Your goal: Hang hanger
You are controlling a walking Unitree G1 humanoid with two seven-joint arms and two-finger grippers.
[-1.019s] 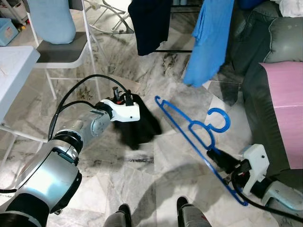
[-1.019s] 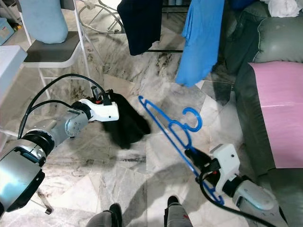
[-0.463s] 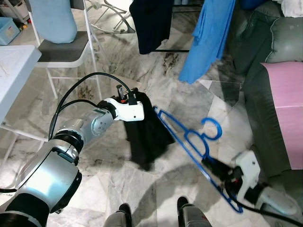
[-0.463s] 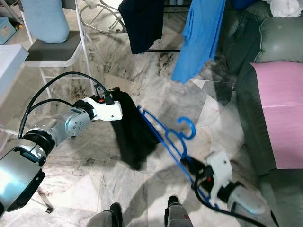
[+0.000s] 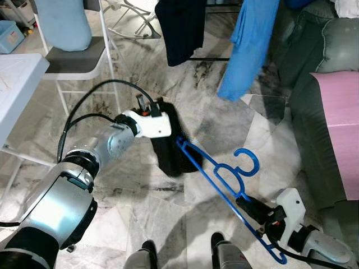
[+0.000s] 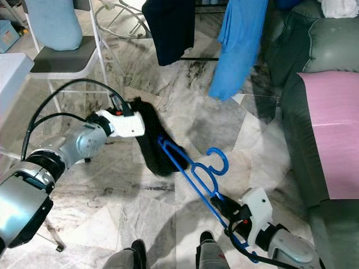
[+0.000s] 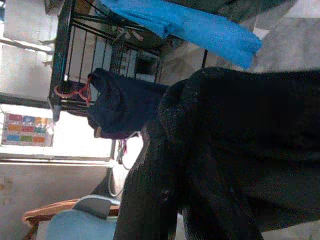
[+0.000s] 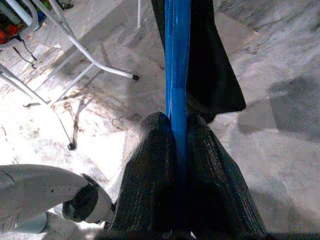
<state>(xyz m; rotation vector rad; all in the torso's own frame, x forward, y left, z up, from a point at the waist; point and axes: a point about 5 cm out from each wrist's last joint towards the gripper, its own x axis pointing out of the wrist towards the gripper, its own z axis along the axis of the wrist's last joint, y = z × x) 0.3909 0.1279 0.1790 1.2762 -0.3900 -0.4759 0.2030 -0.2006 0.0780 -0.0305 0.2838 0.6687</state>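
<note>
The right tool [image 5: 253, 206] is clamping the blue hanger [image 5: 219, 174] by one end, its long axis reaching toward the left tool [image 5: 162, 124], which is gripping the black garment [image 5: 171, 148] at the hanger's far tip.

Blue plastic hanger [image 5: 224, 176], held slanted above the marble floor, hook [image 5: 247, 161] curling up at mid-length. Far tip touching or tucked into a black garment [image 5: 171, 145] that hangs limp; near end low by the feet.
</note>
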